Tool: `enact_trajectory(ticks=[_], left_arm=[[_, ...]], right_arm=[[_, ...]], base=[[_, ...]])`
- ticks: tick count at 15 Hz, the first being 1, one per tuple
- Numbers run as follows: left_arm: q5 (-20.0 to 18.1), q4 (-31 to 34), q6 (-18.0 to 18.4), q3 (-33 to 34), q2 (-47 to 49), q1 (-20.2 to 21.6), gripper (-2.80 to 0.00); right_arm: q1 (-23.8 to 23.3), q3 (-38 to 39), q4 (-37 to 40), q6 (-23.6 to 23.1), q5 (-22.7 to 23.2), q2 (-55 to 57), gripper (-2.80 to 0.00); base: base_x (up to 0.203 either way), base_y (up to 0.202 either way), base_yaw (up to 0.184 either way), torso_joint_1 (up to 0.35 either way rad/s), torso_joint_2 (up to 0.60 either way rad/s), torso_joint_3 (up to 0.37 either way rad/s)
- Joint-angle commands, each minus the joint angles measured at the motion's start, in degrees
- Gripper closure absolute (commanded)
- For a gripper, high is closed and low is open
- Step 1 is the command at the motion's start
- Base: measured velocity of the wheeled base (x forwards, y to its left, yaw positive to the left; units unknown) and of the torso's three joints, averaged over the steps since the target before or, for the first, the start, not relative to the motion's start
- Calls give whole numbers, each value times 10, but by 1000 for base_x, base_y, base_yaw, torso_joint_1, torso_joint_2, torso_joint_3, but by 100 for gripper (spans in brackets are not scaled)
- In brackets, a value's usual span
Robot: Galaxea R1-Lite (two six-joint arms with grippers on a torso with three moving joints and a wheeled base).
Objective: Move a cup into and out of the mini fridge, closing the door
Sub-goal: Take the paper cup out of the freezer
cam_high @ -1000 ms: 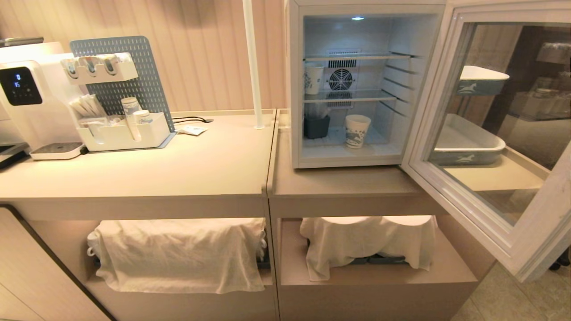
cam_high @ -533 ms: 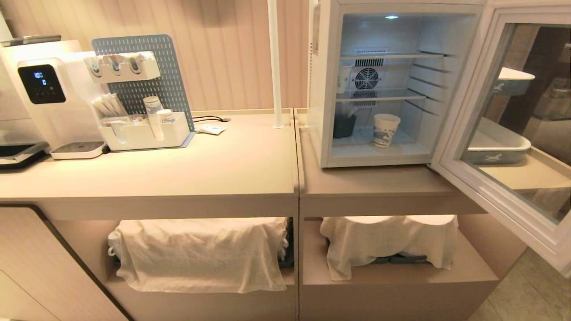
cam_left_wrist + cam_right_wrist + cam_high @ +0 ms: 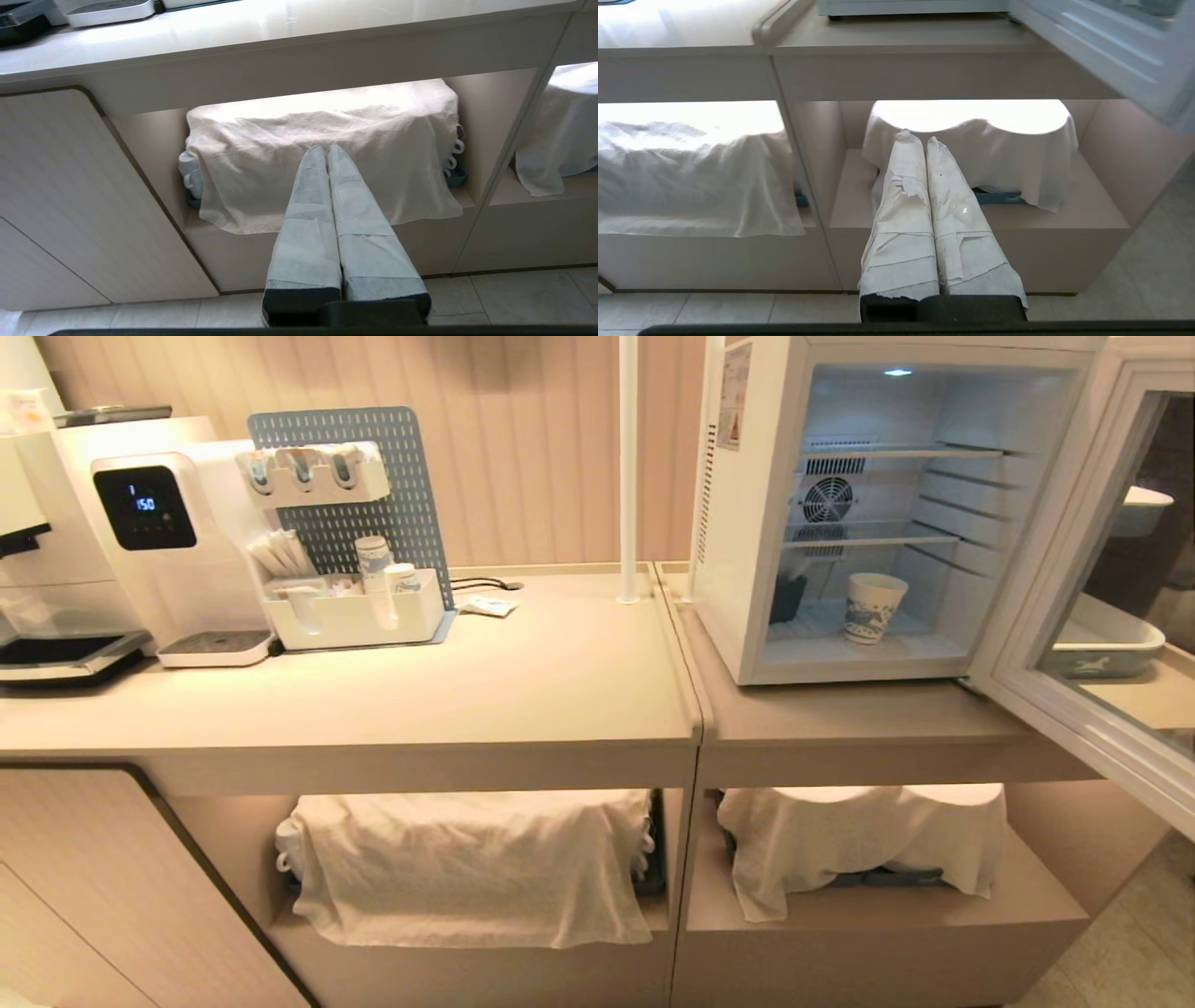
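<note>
Everything in the head view has slid rightward since a moment ago, which is the camera moving left with the robot rather than anything on the counter shifting; the fridge now sits further toward the right edge and more of the white machine at the left shows. Across the middle of the frame runs the long beige counter (image 3: 523, 691), with two open shelves beneath it, each holding something draped in a white cloth (image 3: 471, 863). At upper right stands the mini fridge (image 3: 747, 523), lit inside, its door (image 3: 1074, 700) swung wide open toward the right edge. At upper left sits a white drinks machine (image 3: 140, 532) with a dark display, and beside it a grey pegboard organiser (image 3: 350, 569) holding sachets and small tubes. On the fridge's bottom floor, right of centre, the cup (image 3: 874, 607) stands upright, with a small dark container (image 3: 787, 599) to its left. Neither arm shows in the head view. Down low, the left gripper (image 3: 325, 150) hangs before the left-hand shelf with its paper-wrapped fingers pressed together, holding nothing; the right gripper (image 3: 916, 138) does likewise before the right-hand shelf, empty too.
</note>
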Motion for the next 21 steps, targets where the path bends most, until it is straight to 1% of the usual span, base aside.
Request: enact_trajectory(ticks=[1,7,18,21], left_arm=[[0,1,2,0,1,0,0],[2,4,0,-2,0,0,0],[0,7,1,-4,0,0,0],[-1,-2,-2,0,0,0,0]], right_arm=[[0,0,0,0,0,0,0],[0,0,0,-1,0,0,0],[0,0,0,0,0,0,0],[0,0,0,0,0,0,0]], base=[[0,130,2,2,-2,6],[14,11,2,1,1,4],[190,0,0,4,2,0],[186,0,0,2,0,2]])
